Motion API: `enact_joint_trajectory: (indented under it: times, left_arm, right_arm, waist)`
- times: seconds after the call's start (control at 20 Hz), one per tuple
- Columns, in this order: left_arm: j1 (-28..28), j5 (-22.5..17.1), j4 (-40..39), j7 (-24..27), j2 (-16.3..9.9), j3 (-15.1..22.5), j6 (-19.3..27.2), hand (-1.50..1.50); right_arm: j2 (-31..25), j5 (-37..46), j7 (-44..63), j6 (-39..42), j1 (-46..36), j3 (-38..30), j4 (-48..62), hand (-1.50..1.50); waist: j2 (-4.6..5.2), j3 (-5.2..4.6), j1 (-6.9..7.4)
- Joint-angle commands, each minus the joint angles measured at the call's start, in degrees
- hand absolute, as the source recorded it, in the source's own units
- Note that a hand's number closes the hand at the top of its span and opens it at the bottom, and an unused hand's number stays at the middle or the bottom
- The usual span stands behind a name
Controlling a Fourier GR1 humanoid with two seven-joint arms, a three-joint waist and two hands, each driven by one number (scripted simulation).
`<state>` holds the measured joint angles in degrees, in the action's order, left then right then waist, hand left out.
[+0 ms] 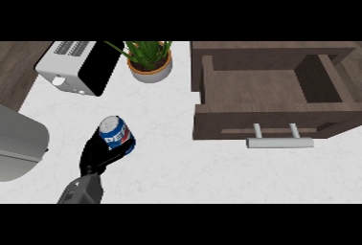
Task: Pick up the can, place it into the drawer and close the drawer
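Observation:
A blue can (117, 134) with white and red lettering stands tilted over the white counter (212, 172) at the left of the head view. My left hand (94, 154) is curled round its lower part from below and the left, and the silver top shows above the fingers. To the right, a dark wooden drawer (212, 91) stands pulled open, its inside bare, with a silver bar handle (279, 142) on its front. The can is well to the left of the drawer's front. My right hand is out of sight.
A white and black toaster (78, 67) sits at the back left. A potted green plant (150, 62) stands beside it, just left of the drawer. A large grey rounded shape (17, 143) fills the left edge. Dark wood floor shows past the counter's left edge.

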<state>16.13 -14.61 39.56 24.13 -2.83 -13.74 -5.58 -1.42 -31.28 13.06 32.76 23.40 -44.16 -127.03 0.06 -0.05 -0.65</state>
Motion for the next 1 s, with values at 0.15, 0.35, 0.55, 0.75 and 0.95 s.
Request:
enact_joint_trajectory:
  times: [0.15, 0.35, 0.55, 0.75, 0.95]
  left_arm:
    - [0.40, -1.32, 5.44, -4.89, 1.91, 3.25, -3.14, 1.50]
    - [-0.71, -2.70, 10.81, -5.01, 0.89, 3.90, -6.19, 1.50]
    - [1.57, -3.32, 10.39, -4.85, 0.58, 4.00, -6.89, 1.50]
    - [-1.11, -4.14, 13.47, -3.05, 1.17, 3.25, -2.70, 1.50]
    - [-1.92, -5.16, 21.90, -9.37, 2.36, 5.09, 0.25, 1.50]
  right_arm:
    - [0.09, -2.31, 3.89, -1.97, 0.72, 0.31, -3.16, -1.50]
    - [1.38, -0.71, -0.68, -1.24, 3.01, 1.38, -1.18, -1.50]
    - [0.43, 0.35, 2.14, -2.04, -0.93, 0.62, -1.14, -1.50]
    - [0.82, -2.73, 1.24, -0.15, 1.28, -0.73, -0.57, -1.50]
    - [1.38, -2.05, 1.82, -3.89, 4.44, 1.71, -6.29, -1.50]
  waist:
    - [-0.19, 0.06, 0.47]
    - [-0.28, 0.09, 0.47]
    - [-0.12, 0.05, 0.48]
    - [-0.18, 0.06, 0.45]
    - [-0.25, 0.07, 0.44]
